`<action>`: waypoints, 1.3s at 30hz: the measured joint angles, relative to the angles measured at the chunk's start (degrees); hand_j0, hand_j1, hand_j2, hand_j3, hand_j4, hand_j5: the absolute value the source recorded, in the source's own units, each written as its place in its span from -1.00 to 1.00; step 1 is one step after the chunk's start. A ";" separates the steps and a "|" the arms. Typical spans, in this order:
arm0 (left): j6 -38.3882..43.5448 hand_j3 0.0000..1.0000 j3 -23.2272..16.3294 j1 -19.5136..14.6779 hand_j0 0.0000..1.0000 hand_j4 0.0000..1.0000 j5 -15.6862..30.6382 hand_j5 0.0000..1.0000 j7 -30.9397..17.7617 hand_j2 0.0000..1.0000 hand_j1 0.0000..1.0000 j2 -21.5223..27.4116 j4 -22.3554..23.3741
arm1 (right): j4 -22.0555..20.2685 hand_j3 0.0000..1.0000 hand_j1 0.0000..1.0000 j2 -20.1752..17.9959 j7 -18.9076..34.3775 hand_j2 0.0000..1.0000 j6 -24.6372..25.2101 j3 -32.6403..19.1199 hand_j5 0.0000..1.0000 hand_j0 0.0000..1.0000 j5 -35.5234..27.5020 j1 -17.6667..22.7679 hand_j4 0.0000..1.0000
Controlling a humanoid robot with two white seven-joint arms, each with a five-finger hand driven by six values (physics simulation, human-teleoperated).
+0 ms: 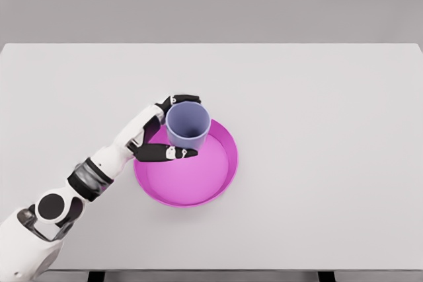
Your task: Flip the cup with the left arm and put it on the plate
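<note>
Gripping the upright cup [188,125], left hand [158,137] overlaps the plate [218,183] (table [330,130]).

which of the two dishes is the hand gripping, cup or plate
The cup, the blue-purple one standing mouth up, is gripped by the left hand. The pink plate under it is wide, shallow and ungripped.

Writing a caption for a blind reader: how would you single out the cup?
On the white table lies a magenta plate. At its upper left edge the left hand grips the cup: lavender-blue, mouth up, the only cup.
</note>
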 measured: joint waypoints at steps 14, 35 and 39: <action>0.52 0.69 -0.74 1.93 0.69 0.69 0.17 0.69 0.00 0.69 0.69 -1.90 0.60 | 0.00 1.00 1.00 0.00 0.01 1.00 0.00 0.00 1.00 1.00 0.00 0.00 1.00; 0.29 1.00 -0.48 2.64 1.00 1.00 0.20 1.00 0.00 1.00 1.00 -1.76 0.27 | 0.00 1.00 1.00 0.00 0.02 1.00 -0.01 0.00 1.00 1.00 0.00 0.00 1.00; 0.10 1.00 -0.22 2.55 1.00 1.00 0.06 1.00 0.00 1.00 1.00 -1.42 0.11 | 0.00 1.00 1.00 0.00 0.00 1.00 0.01 0.00 1.00 1.00 0.00 0.00 1.00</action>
